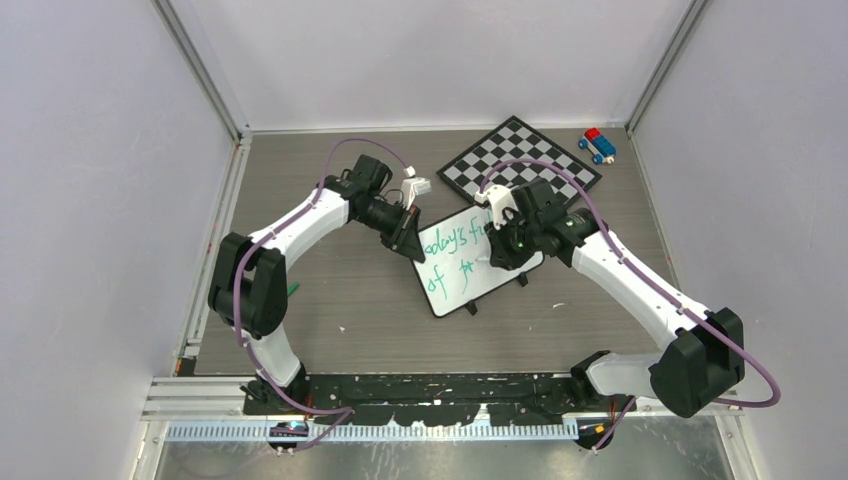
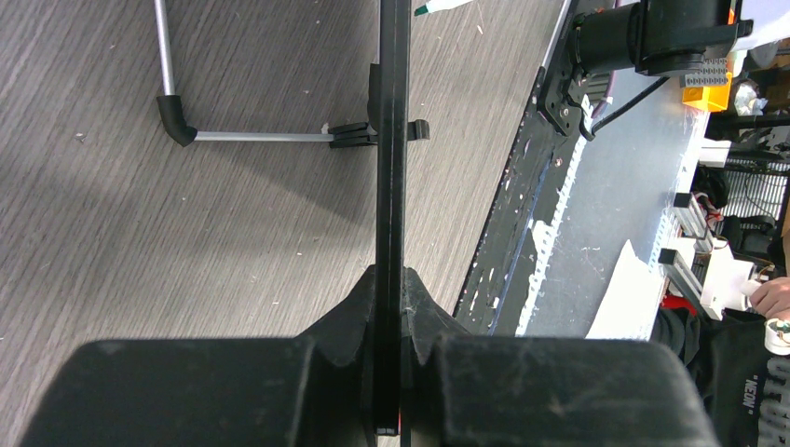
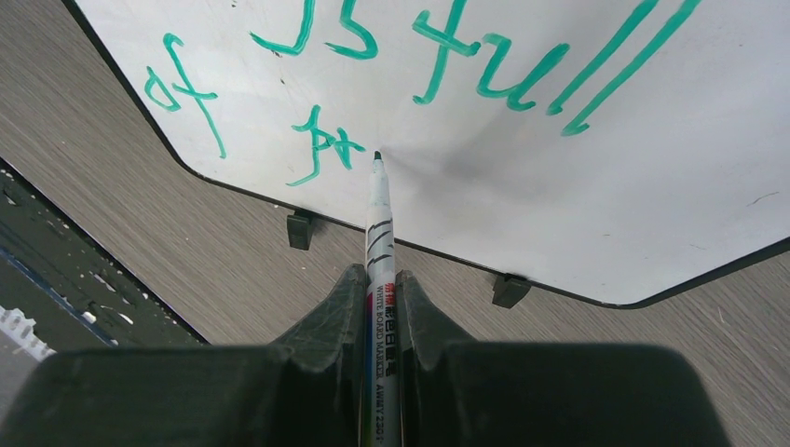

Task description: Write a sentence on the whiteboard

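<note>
1. Gripping the whiteboard point(image 1: 470, 290) by its left corner, the left end effector point(image 1: 408, 238) reads only as a dark wedge from the top camera. Its own wrist view shows the fingers pinched fully closed on the board's thin dark edge, seen edge-on, with a metal stand leg point(image 2: 177, 121) lying on the tabletop point(image 1: 330, 290) beyond.
2. The whiteboard sits mid-tabletop between the two arms, turned at an angle.
3. The sentence point(image 1: 455, 245) is green and in two lines. From above, the right arm hides the end of it. The right wrist view shows "s full" above, with "of" and a few further strokes below.
4. A marker point(image 3: 380, 233), barely visible from above, is clear in the right wrist view, its tip meeting the board just right of the last lower strokes.
5. The right end effector point(image 1: 503, 250) is clamped on the marker's barrel, fingers closed against it.
6. Only the top camera shows the chessboard point(image 1: 520, 155) just behind the whiteboard and the toy blocks point(image 1: 597, 145) in the far right corner.
</note>
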`<state>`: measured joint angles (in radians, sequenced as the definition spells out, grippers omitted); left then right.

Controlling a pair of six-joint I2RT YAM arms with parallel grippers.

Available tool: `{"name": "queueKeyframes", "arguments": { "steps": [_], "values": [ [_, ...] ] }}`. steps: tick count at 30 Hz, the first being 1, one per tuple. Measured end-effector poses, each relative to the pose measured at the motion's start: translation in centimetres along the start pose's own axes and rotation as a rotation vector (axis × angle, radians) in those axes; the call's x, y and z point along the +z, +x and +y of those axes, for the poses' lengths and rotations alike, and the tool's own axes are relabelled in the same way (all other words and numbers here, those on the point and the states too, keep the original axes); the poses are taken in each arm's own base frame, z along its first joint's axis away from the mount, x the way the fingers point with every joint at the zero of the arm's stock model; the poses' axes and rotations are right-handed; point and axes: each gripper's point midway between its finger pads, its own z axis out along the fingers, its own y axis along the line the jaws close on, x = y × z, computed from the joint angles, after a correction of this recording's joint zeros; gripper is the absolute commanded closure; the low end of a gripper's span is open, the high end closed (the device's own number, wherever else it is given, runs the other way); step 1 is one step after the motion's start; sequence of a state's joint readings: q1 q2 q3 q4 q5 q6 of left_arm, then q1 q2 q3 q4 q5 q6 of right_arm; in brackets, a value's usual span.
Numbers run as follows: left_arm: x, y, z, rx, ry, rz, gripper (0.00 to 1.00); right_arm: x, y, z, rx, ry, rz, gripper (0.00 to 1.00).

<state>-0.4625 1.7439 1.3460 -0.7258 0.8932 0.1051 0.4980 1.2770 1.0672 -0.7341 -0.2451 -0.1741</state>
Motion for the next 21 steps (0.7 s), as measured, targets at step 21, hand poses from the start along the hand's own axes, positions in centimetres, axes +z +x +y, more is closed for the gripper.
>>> {"name": "queueKeyframes", "arguments": {
  "steps": [21],
  "values": [
    [0.0,0.0,0.0,-0.001,0.0,0.0,1.0,1.3,2.1,0.1,-0.003,-0.005,0.074,1.0]
  ]
}}
